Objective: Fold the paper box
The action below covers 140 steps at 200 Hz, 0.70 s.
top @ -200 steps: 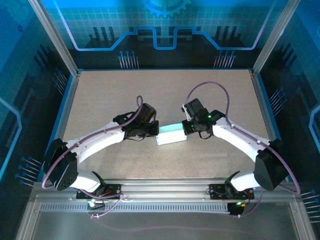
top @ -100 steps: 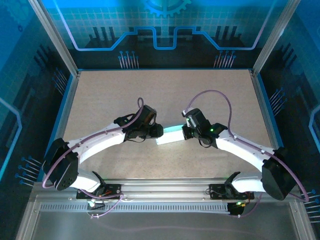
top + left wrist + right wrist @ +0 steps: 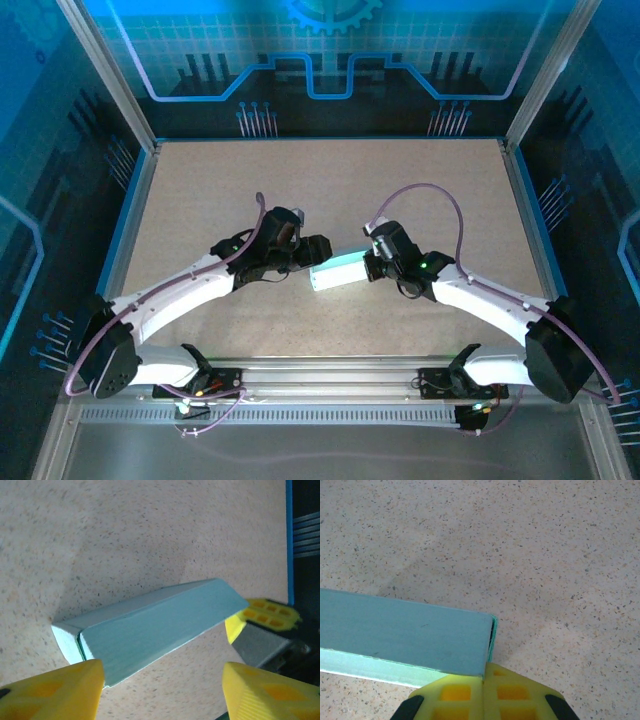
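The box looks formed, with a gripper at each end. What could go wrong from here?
1. The left gripper has its jaws wide open at the near end of the box; closing across it could dent its walls.
2. The right gripper touches the box only at one end corner, so a push may slide or turn it on the table rather than seat the end.
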Each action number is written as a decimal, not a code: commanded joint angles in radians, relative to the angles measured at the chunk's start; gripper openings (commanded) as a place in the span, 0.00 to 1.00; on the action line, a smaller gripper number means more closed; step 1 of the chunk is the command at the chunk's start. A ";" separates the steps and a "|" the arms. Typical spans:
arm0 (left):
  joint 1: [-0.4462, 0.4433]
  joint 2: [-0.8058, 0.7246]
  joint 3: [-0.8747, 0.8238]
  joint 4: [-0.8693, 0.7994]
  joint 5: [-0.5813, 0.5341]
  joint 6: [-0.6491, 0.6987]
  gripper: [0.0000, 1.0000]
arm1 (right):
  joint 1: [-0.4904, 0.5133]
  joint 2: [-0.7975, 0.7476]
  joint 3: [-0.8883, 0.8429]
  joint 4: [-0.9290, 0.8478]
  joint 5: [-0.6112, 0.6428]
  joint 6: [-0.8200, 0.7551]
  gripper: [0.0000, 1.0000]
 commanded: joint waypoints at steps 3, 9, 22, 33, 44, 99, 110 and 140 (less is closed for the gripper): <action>0.006 0.025 -0.016 -0.039 -0.016 -0.144 0.59 | 0.017 0.005 -0.031 -0.039 0.014 0.005 0.00; 0.006 0.026 -0.018 -0.043 -0.017 -0.151 0.58 | 0.019 0.005 -0.031 -0.039 0.014 0.004 0.00; 0.008 0.028 -0.028 -0.043 -0.018 -0.163 0.56 | 0.018 0.007 -0.032 -0.040 0.017 0.006 0.00; 0.011 0.032 -0.038 -0.040 -0.010 -0.173 0.52 | 0.019 0.009 -0.031 -0.038 0.014 0.006 0.00; 0.015 0.042 -0.046 -0.037 -0.004 -0.178 0.49 | 0.017 0.010 -0.031 -0.038 0.011 0.006 0.00; 0.020 0.070 -0.091 -0.013 0.012 -0.219 0.37 | 0.020 0.006 -0.026 -0.042 -0.001 0.002 0.00; 0.020 0.074 -0.100 -0.010 0.012 -0.224 0.35 | 0.020 0.002 -0.024 -0.042 -0.009 0.003 0.01; 0.026 0.077 -0.117 0.001 0.014 -0.225 0.32 | 0.018 -0.025 -0.014 -0.031 -0.053 -0.033 0.21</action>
